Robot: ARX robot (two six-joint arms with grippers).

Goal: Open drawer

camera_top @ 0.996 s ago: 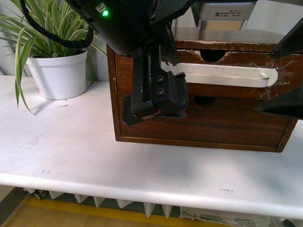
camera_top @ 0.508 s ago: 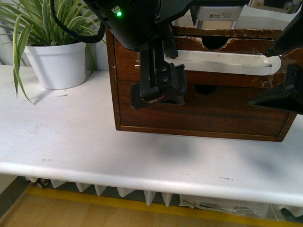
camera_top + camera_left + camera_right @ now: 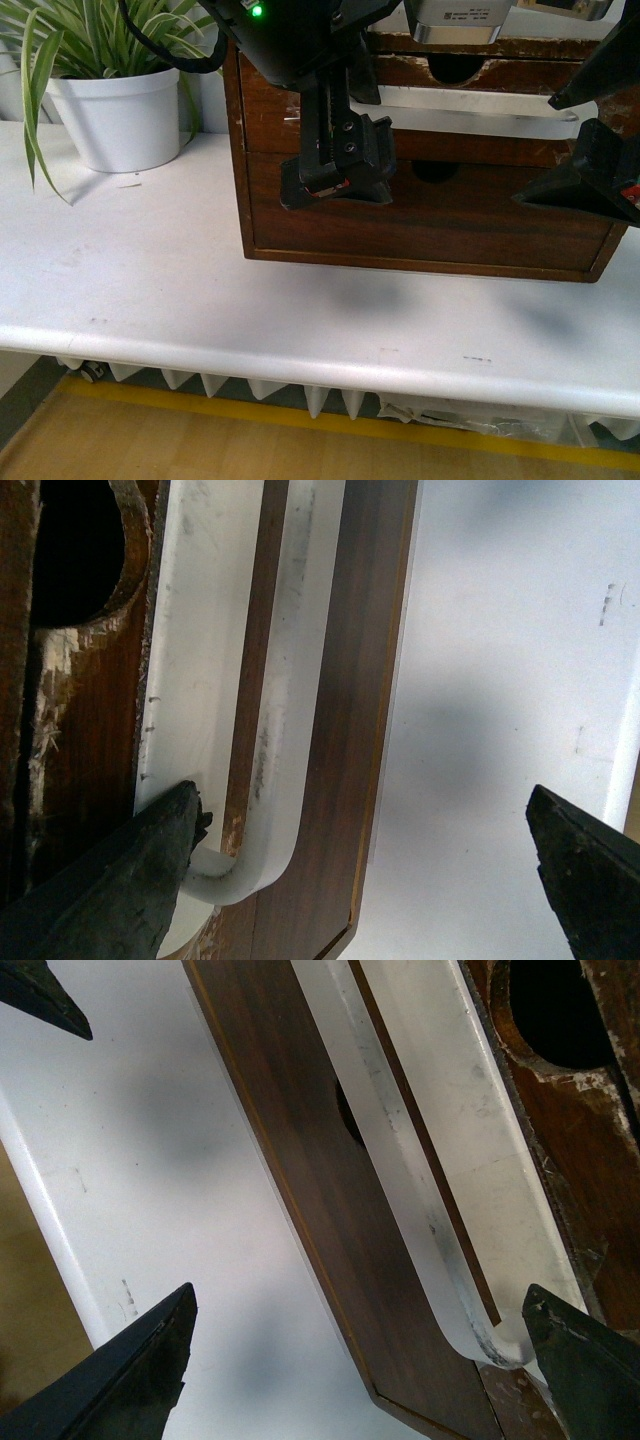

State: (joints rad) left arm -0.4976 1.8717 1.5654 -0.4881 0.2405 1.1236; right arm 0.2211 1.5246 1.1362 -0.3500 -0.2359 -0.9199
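Observation:
The drawer is the upper dark brown front of a wooden chest, with chipped edges, a half-round notch and a long white handle. My left gripper is open at the handle's left end. In the left wrist view its gripper has one finger against the bend of the handle, the other over the table. My right gripper is open at the handle's right end. In the right wrist view, where the gripper shows, one finger sits beside the bend of the handle.
The plain lower drawer sits under the handled one. The chest stands on a white table, whose front edge is near. A white pot with a striped plant stands to the chest's left. A grey box on my arm hangs above the chest.
The whole scene has shifted upward in the front view. My right gripper's fingers have come further into view at the handle's right end. Both grippers remain open.

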